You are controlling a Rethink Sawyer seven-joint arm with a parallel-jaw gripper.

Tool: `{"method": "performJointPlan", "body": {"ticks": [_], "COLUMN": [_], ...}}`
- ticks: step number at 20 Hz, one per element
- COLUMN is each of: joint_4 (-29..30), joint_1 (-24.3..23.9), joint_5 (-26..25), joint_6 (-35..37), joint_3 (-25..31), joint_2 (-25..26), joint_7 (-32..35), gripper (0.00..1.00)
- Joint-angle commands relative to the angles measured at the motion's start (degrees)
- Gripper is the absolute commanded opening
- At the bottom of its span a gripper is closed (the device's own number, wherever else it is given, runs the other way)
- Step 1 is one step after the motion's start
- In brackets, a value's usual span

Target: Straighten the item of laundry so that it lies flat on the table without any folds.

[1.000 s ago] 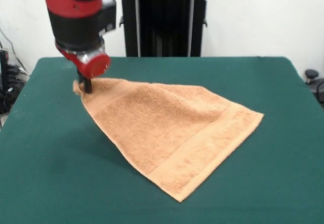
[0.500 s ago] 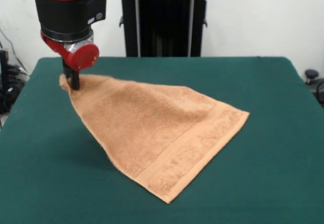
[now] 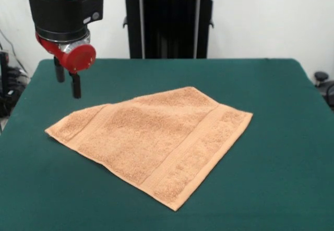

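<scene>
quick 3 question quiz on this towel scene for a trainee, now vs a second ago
1. True or false: the gripper is holding the towel now.
2. Since a second ago the towel's held corner has: A) risen higher B) dropped onto the table C) been folded under.
3. Fill in: the gripper's fingers are spread ____.

Key:
1. False; it hangs above the towel, clear of it.
2. B
3. open
</scene>
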Motion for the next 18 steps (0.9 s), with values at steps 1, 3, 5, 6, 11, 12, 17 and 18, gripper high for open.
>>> {"method": "performJointPlan", "body": {"ticks": [1,3,5,6,11,12,17,18], "joint_4": [3.49,2.96,2.00,1.42,-1.46,-1.58,-3.52,-3.99], "joint_1": [0.37,0.66,1.09,1.42,3.78,3.94,5.39,5.72], "joint_5": [1.15,1.83,2.49,2.76,3.54,3.51,3.27,3.22], "joint_6": [3.22,3.90,3.66,3.03,-2.72,-3.17,-5.11,-5.54], "joint_3": [9.81,10.64,11.60,12.09,12.61,12.47,11.40,11.14], "joint_2": [-0.15,-0.54,-0.18,0.45,5.02,5.20,7.00,7.44], "joint_7": [-4.43,-3.52,-2.30,-1.49,3.48,3.91,6.42,6.91], "gripper": [1.00,1.00,1.00,1.00,1.00,1.00,1.00,1.00]}}
